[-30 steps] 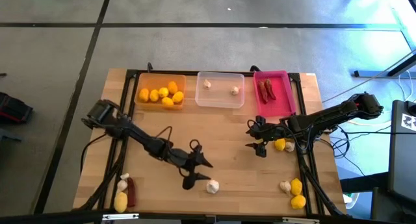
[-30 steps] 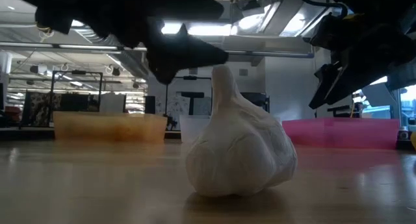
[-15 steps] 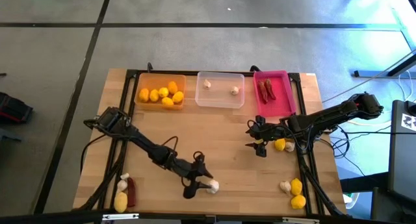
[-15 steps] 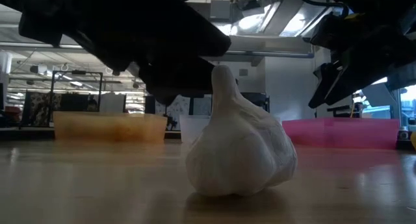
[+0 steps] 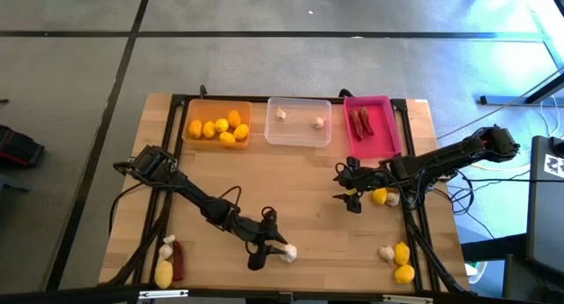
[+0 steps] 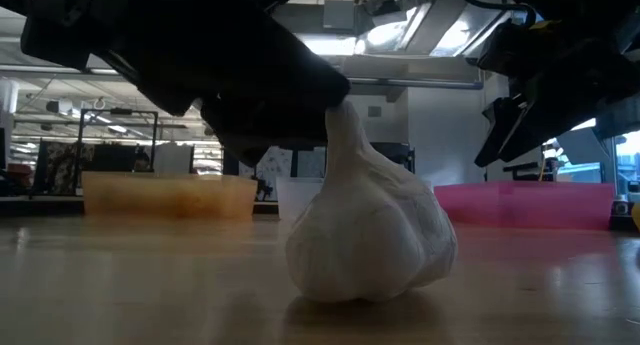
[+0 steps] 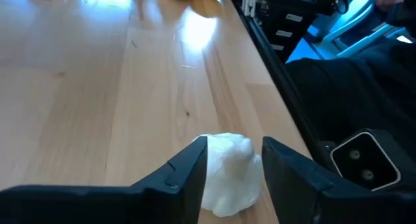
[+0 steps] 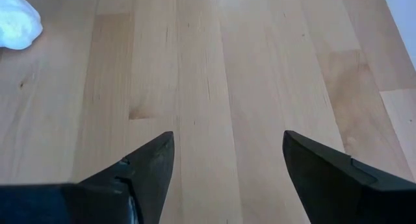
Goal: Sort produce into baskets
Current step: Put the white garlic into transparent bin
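Note:
A white garlic bulb (image 5: 287, 253) rests on its base on the table near the near edge, large in the low view (image 6: 370, 230). My left gripper (image 5: 267, 242) is low over it, open, with one finger on each side of the bulb (image 7: 227, 178). My right gripper (image 5: 348, 188) is open and empty above the table's right part, next to a lemon (image 5: 379, 196) and a garlic bulb (image 5: 393, 198). The orange tray (image 5: 192, 140) holds several lemons, the clear tray (image 5: 299, 138) two garlic bulbs, the pink tray (image 5: 381, 147) chilies. My left gripper has its two fingers (image 7: 192, 175) close on either side of the garlic bulb's neck, coming slanting down from the table's left. The bulb sits on the table. I cannot tell whether the fingers touch it.
At the near left corner lie a garlic bulb (image 5: 166, 247), a chili (image 5: 177, 261) and a lemon (image 5: 164, 274). At the near right lie a garlic bulb (image 5: 386, 252) and two lemons (image 5: 403, 262). Bare wood lies between the trays and the grippers.
My left gripper has gone down and toward the table's near edge, to the garlic bulb, and now has its fingers around it. The bulb has stayed where it was.

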### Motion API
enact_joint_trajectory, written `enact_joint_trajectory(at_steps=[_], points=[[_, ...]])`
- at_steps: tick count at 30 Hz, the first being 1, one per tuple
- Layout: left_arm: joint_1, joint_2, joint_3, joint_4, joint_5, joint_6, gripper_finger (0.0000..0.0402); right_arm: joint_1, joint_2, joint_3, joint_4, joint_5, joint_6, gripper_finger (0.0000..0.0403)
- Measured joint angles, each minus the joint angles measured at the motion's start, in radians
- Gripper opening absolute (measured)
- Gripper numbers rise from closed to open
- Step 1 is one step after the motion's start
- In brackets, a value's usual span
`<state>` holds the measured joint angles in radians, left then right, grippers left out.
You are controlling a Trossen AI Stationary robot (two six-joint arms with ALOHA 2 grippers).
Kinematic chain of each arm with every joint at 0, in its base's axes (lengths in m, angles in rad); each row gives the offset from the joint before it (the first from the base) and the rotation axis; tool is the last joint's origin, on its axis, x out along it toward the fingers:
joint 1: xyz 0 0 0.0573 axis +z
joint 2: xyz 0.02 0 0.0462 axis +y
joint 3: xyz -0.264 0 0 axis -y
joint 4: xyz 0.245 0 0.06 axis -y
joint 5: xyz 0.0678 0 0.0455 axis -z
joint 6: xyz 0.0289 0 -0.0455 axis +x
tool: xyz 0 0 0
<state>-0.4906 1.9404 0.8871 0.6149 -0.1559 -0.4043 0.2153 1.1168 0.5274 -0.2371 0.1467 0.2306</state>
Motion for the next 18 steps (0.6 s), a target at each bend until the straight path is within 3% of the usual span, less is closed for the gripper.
enact_joint_trajectory(at_steps=[18], points=[[0.001,0.000,0.000,0.003,-0.004,0.064,0.0005,0.000,0.000,0.000,0.000,0.000,0.000,0.0280]])
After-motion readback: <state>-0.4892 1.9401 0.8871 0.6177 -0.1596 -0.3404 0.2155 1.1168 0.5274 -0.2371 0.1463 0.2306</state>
